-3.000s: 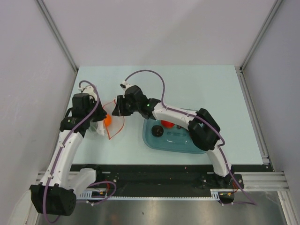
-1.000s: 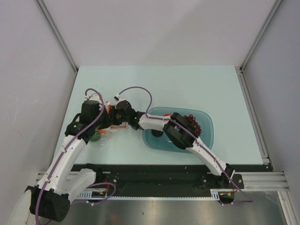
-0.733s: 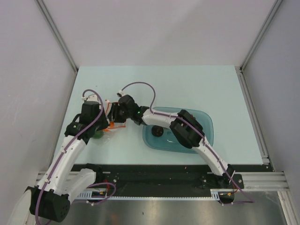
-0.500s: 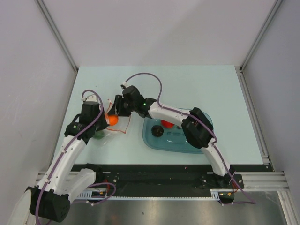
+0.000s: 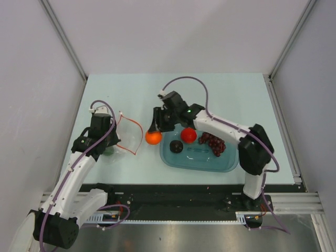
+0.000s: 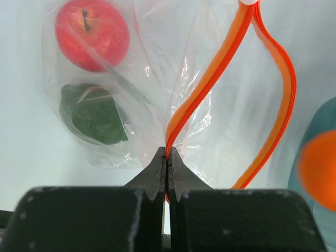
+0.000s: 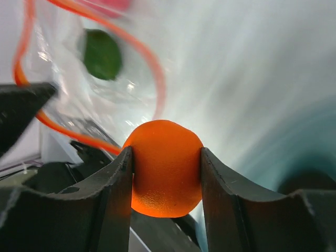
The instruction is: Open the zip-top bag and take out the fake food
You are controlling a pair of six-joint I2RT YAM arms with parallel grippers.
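The zip-top bag [image 5: 127, 137] lies open at the left, its orange strip [image 6: 220, 79] looped wide. My left gripper [image 6: 167, 153] is shut on the strip at the bag's mouth. Inside the bag sit a red apple [image 6: 92, 34] and a green fruit [image 6: 94, 114]. My right gripper [image 7: 166, 157] is shut on the orange [image 7: 165, 167], held just left of the teal tub [image 5: 231, 163] in the top view, where the orange [image 5: 153, 137] shows between bag and tub. The tub holds a red fruit [image 5: 188, 135], a dark fruit [image 5: 177, 147] and grapes [image 5: 212, 143].
Grey walls and metal rails bound the pale table on three sides. The arm bases and a black rail [image 5: 178, 202] run along the near edge. The right arm stretches over the tub's far side.
My right gripper has pulled out of the bag with the orange and moved right toward the tub. The bag mouth now hangs open. My left gripper kept its hold.
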